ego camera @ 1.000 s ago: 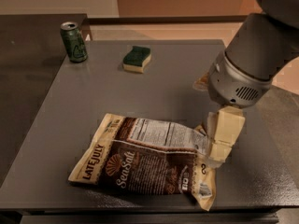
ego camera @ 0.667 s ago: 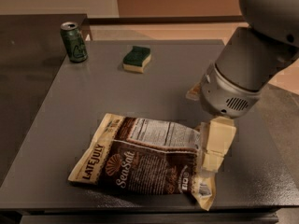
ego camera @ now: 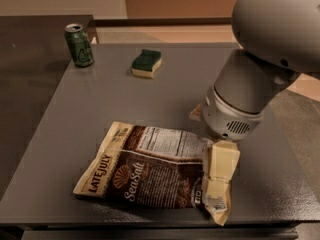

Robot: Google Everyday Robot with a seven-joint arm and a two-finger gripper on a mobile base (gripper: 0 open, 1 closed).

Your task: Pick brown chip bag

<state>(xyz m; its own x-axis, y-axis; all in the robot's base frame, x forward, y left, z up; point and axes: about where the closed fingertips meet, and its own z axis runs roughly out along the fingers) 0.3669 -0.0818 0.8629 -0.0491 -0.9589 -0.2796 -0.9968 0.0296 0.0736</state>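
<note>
The brown chip bag (ego camera: 150, 171) lies flat on the grey table (ego camera: 100, 99), near the front edge. It is dark brown and tan, printed "LATE JULY" and "Sea Salt", with its white nutrition label facing up. My gripper (ego camera: 220, 173) hangs from the large grey wrist (ego camera: 240, 99) and is down at the bag's right end, over its crimped edge and touching or nearly touching it. The wrist hides the table behind it.
A green can (ego camera: 79, 45) stands at the table's far left corner. A green and yellow sponge (ego camera: 146, 63) lies at the far middle. A darker counter (ego camera: 30, 69) adjoins on the left. The table's front edge runs just below the bag.
The arm has moved left and lower, bringing the gripper onto the right end of the bag. The bag, can and sponge have not moved.
</note>
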